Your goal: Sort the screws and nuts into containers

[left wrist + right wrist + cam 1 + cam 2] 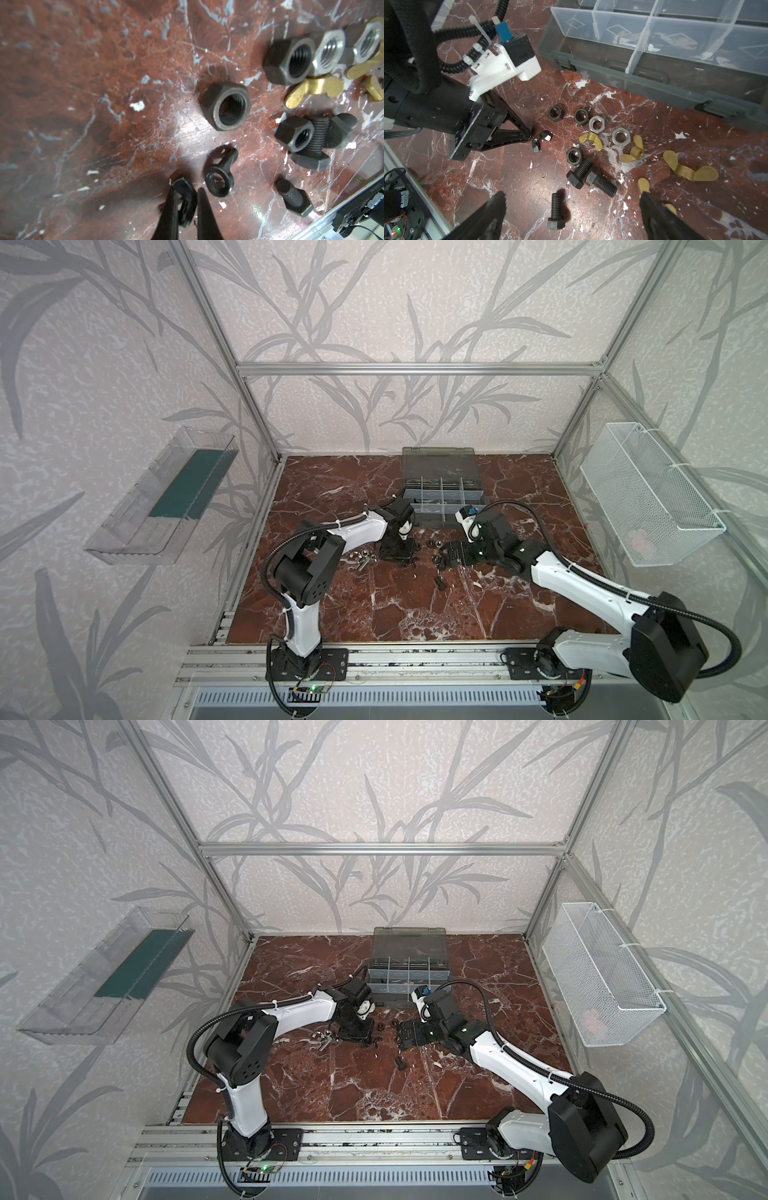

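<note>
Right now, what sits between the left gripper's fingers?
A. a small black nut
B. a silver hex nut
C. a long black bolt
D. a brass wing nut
A: in the left wrist view the left gripper has its fingers on either side of a small black nut; a brass wing nut and a silver hex nut lie well apart from it.

worktop: glossy red-brown marble look, white veins, chipped white flecks. nuts: black ones dull matt metal, silver ones bright, wing ones brass-yellow satin. screws: black matt metal, ridged threads. case at 12 o'clock: smooth smoky-grey translucent plastic, clear dividers. basket at 3: white wire mesh. tray at 9: clear glossy plastic. frame: brushed aluminium. arms: glossy white shells, matt black joints.
</note>
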Robot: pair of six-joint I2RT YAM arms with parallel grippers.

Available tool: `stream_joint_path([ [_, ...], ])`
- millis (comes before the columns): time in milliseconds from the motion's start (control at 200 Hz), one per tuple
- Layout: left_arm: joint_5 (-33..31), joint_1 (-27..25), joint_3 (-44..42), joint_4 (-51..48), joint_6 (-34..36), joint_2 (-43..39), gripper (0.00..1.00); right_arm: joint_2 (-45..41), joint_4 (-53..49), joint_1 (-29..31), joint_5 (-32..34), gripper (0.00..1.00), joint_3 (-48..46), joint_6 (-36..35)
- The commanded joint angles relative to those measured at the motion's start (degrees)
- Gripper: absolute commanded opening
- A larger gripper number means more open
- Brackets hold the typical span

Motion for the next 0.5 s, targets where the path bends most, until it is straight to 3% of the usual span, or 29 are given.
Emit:
stream_joint_path([
  [0, -2.06, -0.39, -0.16, -2.67, 1.01, 0.81, 0.01, 0.71, 0.65, 0.08, -0.04, 0.99, -0.44, 0.56],
  [495, 2.85, 2.64, 7.03, 0.73, -4.56, 3.22, 0.00, 0.16, 0.54, -0.07, 0.22, 0.99, -0.35, 1.43],
])
